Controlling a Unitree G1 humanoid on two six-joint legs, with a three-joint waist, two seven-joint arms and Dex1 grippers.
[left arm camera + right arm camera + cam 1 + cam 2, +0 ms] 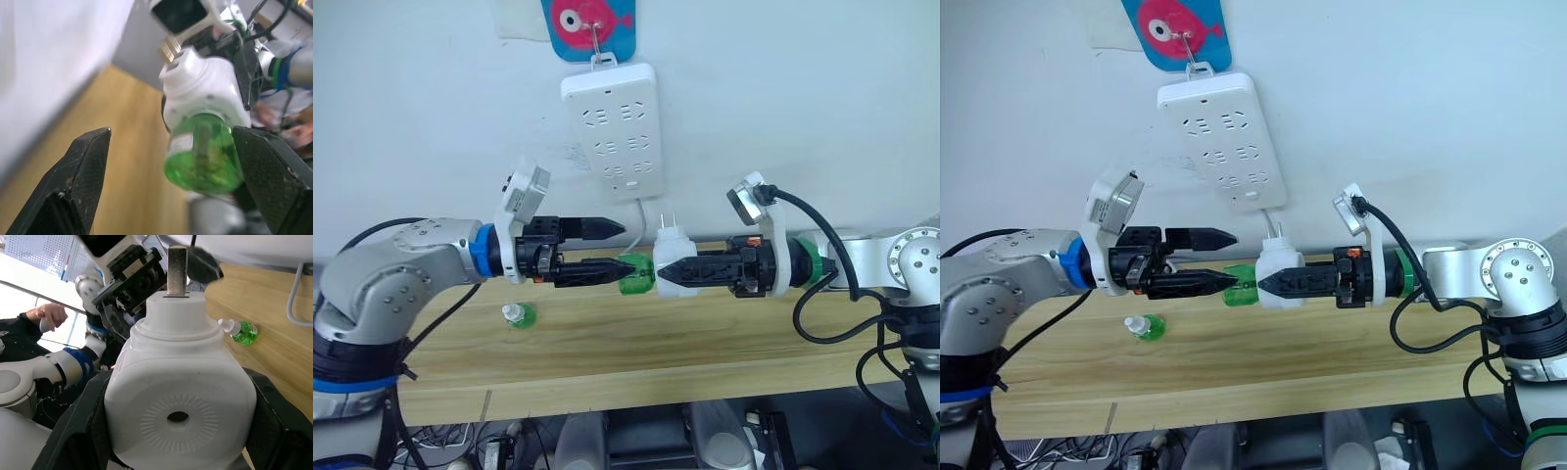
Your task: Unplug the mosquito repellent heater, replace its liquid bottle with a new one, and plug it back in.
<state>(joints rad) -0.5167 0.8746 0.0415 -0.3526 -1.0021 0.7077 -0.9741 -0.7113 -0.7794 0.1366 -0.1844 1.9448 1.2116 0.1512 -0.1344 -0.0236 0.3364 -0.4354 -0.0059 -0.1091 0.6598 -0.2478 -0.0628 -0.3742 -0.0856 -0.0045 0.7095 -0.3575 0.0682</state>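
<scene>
My right gripper (pixel 662 272) is shut on the white mosquito repellent heater (pixel 674 253), held above the wooden table with its prongs pointing toward the wall. Its liquid bottle (pixel 635 275), green and translucent, sticks out of the heater's end toward my left gripper (pixel 625 249). That gripper is open, and its lower finger (pixel 597 269) reaches the bottle's side. In the left wrist view the bottle (pixel 204 157) sits between the two fingers, close to one of them. The new one (pixel 517 315), green with a white cap, stands on the table below my left arm.
A white multi-socket power strip (pixel 612 127) hangs on the wall behind, its cable dropping toward the table (pixel 705 343). A person's hand (pixel 49 313) shows beyond my left arm in the right wrist view.
</scene>
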